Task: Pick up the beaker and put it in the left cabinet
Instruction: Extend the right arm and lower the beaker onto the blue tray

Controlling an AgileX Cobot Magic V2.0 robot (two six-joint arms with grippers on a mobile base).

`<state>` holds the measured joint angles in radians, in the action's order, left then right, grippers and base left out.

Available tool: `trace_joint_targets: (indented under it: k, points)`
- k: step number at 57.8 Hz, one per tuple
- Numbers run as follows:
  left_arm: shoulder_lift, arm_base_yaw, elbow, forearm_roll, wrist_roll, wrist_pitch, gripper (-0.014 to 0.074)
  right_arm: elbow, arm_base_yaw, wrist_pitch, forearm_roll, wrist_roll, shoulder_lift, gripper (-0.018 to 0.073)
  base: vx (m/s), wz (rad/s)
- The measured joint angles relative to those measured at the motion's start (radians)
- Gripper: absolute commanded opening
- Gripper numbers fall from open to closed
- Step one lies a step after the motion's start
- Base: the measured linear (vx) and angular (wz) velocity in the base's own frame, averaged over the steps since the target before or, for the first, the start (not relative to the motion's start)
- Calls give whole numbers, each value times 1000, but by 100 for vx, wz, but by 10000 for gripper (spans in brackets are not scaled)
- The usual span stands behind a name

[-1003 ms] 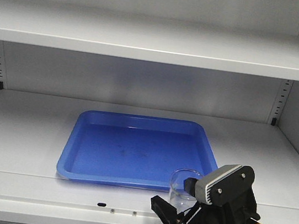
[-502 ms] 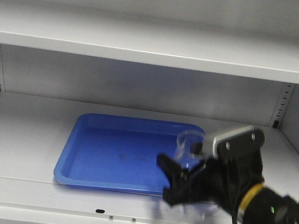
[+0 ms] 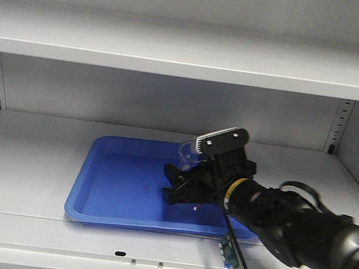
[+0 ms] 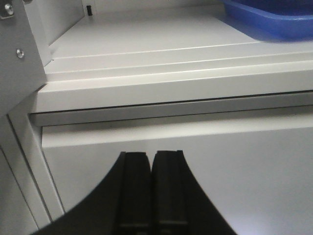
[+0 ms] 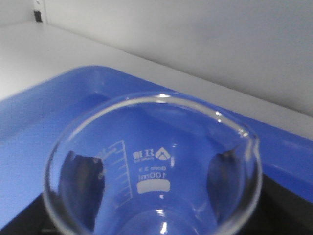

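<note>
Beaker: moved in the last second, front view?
Yes. The beaker, held in the right tool, went from the shelf's front edge up and left, now over the blue tray.

Clear beaker [image 5: 151, 166] (100ml mark) upright over blue tray [image 3: 119, 186] on left cabinet [image 3: 23, 153] shelf.

Closed left gripper [image 4: 152, 188] below shelf edge [image 4: 171, 88]

Right arm: extended into the cabinet from lower right, wrist camera housing uppermost. Right gripper [image 3: 182, 183]: black fingers [image 5: 80, 188] closed on the beaker [image 5: 151, 171] (seen through the glass). Left gripper [image 4: 150, 169]: fingers pressed together, nothing held, pointed at the cabinet front.
</note>
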<state>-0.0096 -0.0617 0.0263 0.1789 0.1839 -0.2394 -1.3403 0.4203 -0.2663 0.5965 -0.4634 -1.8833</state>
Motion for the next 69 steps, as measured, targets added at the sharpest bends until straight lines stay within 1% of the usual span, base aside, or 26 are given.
trace_joint_targets:
  k: [6, 12, 26, 39, 46, 53, 57, 63, 69]
  points:
    - [0, 0, 0, 0, 0, 0, 4, -62, 0, 0, 0, 2, -71, 213, 0, 0]
    - [0, 0, 0, 0, 0, 0, 4, -86, 0, 0, 0, 2, -101, 225, 0, 0]
    - [0, 0, 0, 0, 0, 0, 4, -92, 0, -6, -1, -6, -122, 327, 0, 0]
    - [0, 0, 0, 0, 0, 0, 4, -92, 0, -4, -1, -21, -143, 400, 0, 0]
    - [0, 0, 0, 0, 0, 0, 4, -92, 0, 4, -1, -22, -143, 489, 0, 0]
    - [0, 0, 0, 0, 0, 0, 4, -92, 0, 18, -1, -24, -143, 615, 0, 0]
    - [0, 0, 0, 0, 0, 0, 4, -92, 0, 21, -2, -24, -143, 666, 0, 0]
    - [0, 0, 0, 0, 0, 0, 4, -92, 0, 23, -2, -27, -143, 705, 0, 0]
    - [0, 0, 0, 0, 0, 0, 4, -92, 0, 22, -2, -63, -143, 701, 0, 0]
